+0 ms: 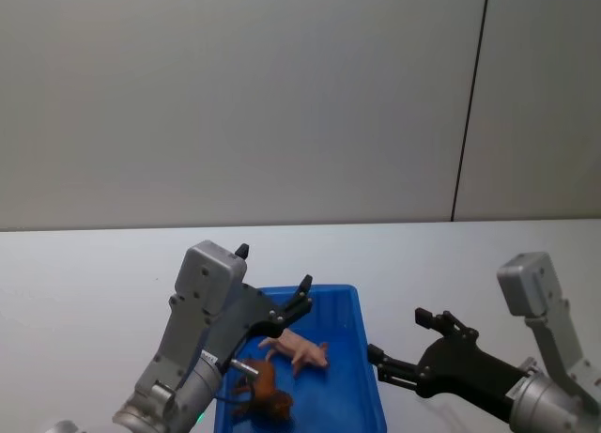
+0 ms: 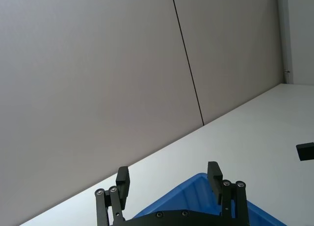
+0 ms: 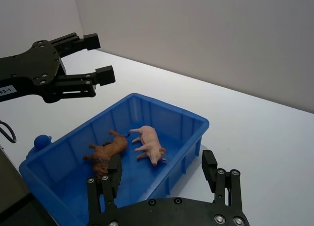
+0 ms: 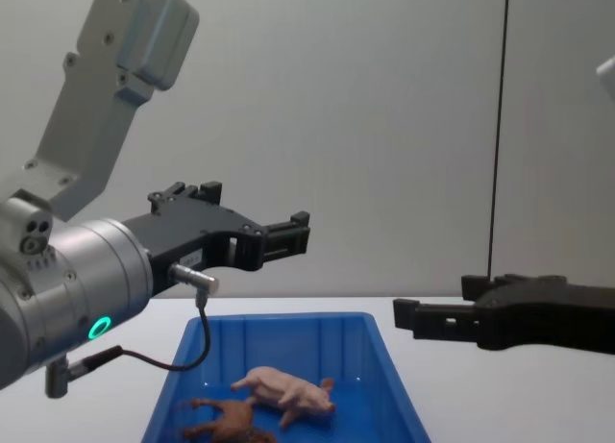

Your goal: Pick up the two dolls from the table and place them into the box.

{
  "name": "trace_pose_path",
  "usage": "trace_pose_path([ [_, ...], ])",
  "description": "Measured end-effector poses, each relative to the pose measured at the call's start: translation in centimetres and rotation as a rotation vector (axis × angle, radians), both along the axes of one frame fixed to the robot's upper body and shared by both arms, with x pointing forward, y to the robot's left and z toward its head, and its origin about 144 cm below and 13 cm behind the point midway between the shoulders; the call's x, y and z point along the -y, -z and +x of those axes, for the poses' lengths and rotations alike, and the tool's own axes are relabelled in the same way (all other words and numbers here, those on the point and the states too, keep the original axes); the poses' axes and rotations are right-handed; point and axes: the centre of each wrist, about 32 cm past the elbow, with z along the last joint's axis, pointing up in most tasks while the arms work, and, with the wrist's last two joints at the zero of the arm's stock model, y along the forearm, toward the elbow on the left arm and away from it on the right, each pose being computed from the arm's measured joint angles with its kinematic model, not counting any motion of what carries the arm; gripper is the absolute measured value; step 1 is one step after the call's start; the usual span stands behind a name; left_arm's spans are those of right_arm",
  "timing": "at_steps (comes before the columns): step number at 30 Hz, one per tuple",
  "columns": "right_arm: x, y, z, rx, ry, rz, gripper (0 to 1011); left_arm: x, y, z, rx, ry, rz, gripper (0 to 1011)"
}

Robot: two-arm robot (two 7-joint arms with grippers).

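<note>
Pale pink plastic pig (image 3: 147,143) and brown plastic lion (image 3: 108,151) both lie inside the bright blue plastic bin (image 3: 169,111).
They lie side by side, below my jaws: left gripper (image 1: 273,269) open and empty over the bin's left wall, right gripper (image 1: 399,335) open just outside its right wall, above the white table (image 1: 94,264).

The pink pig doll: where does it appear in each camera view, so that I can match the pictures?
Head view: the pig lies in the box, lower middle, beside the lion.
Chest view: pig at bottom middle, on the box floor.
Right wrist view: pig in the box, beyond the right gripper.
Left wrist view: look instead for the box rim, framed by the left gripper.
Shared landmark: the blue box.
</note>
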Motion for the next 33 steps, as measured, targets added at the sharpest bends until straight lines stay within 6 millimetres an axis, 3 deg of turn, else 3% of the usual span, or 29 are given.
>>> trace_pose_path([
  [14,0.9,0.1,-0.4,0.014,0.003,-0.012,1001,-1.2,0.3,-1.6,-0.041,-0.05,0.02,1001],
  [33,1.2,0.1,-0.6,0.018,0.004,-0.016,1001,-4.9,2.4,-6.7,-0.201,-0.19,0.067,1001],
])
